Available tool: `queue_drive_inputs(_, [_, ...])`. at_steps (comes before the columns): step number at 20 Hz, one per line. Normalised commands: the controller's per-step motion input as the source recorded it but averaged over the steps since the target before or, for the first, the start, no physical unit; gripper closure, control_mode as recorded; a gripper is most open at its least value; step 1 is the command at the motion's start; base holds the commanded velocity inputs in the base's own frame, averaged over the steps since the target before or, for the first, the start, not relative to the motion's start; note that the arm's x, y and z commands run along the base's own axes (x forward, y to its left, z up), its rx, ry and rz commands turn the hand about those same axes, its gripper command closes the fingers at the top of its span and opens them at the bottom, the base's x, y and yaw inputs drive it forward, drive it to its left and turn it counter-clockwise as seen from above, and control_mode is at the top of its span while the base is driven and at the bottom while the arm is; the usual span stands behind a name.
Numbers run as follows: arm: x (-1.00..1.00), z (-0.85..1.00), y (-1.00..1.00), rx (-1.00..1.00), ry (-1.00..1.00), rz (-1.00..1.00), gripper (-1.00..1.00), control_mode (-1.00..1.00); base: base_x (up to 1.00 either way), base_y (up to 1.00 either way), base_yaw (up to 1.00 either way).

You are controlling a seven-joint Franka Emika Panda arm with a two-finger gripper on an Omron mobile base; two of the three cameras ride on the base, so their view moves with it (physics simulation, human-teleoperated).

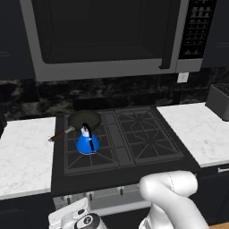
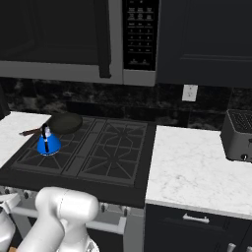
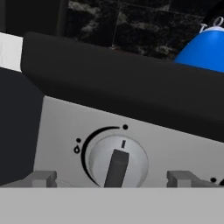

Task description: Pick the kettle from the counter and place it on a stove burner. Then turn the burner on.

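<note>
Black frying pan (image 1: 83,119) (reddish handle), toaster (image 2: 239,134), microwave (image 1: 112,36) overhead

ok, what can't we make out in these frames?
- Pincer: hand view, its fingertips barely clear the bottom edge; open.
- Kettle: hand view, cut by the right edge, base behind the cooktop lip.
- Knob markings: base views, too small to read.
- Flame under the kettle: left base view, not discernible.

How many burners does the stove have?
4, in a square on the black cooktop: front left under the blue kettle, back left partly under the frying pan, back right, front right.
</note>
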Motion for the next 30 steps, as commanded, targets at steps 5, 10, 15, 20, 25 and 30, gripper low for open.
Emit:
queue_drive_inputs(5, [0.14, -0.03, 0.0, 0.0, 0.0, 0.0, -1.0, -1.0, 0.0, 0.0, 0.0])
queue_drive_inputs(10, [0.0, 0.0, 0.0, 0.0, 0.0, 0.0, -1.0, -1.0, 0.0, 0.0, 0.0])
queue_drive_inputs(15, [0.0, 0.0, 0.0, 0.0, 0.0, 0.0, 1.0, -1.0, 0.0, 0.0, 0.0])
queue_drive_inputs(20, [0.0, 0.0, 0.0, 0.0, 0.0, 0.0, 1.0, -1.0, 0.0, 0.0, 0.0])
queue_drive_inputs(25, [0.0, 0.0, 0.0, 0.0, 0.0, 0.0, 1.0, -1.0, 0.0, 0.0, 0.0])
queue_drive_inputs(30, [0.0, 0.0, 0.0, -0.08, 0.0, 0.0, 1.0, -1.0, 0.0, 0.0, 0.0])
